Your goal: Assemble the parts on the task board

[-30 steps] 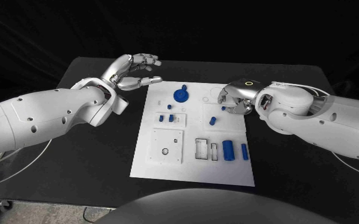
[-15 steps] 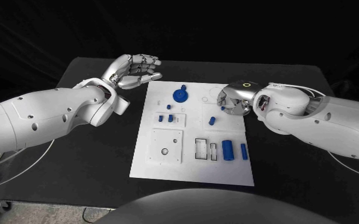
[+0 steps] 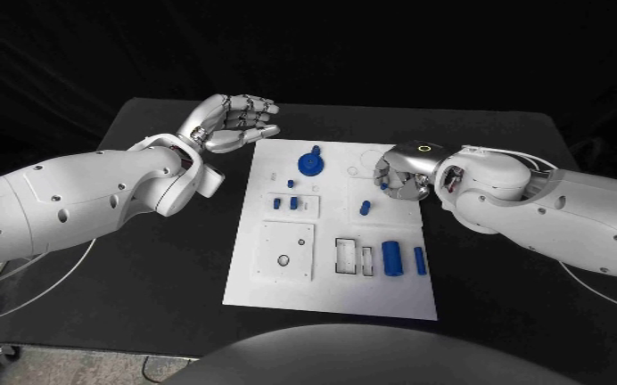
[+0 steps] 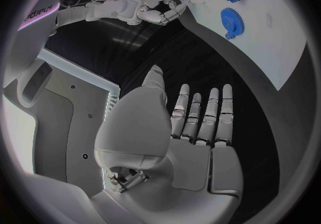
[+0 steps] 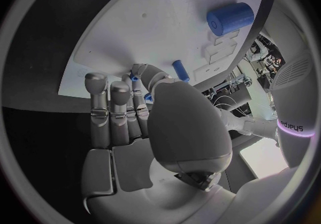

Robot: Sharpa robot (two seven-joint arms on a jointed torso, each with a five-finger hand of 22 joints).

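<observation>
L hand [image 3: 235,123] part open, holds nothing, beside board [image 3: 332,291] corner | R hand [image 3: 401,172] over board's R edge, grip: you can't tell | gear [image 3: 310,164] up top

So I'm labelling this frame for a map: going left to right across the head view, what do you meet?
Left hand → task board → blue gear → right hand.

text: none clearly readable | faint mirrored lettering on wrist bands
</observation>
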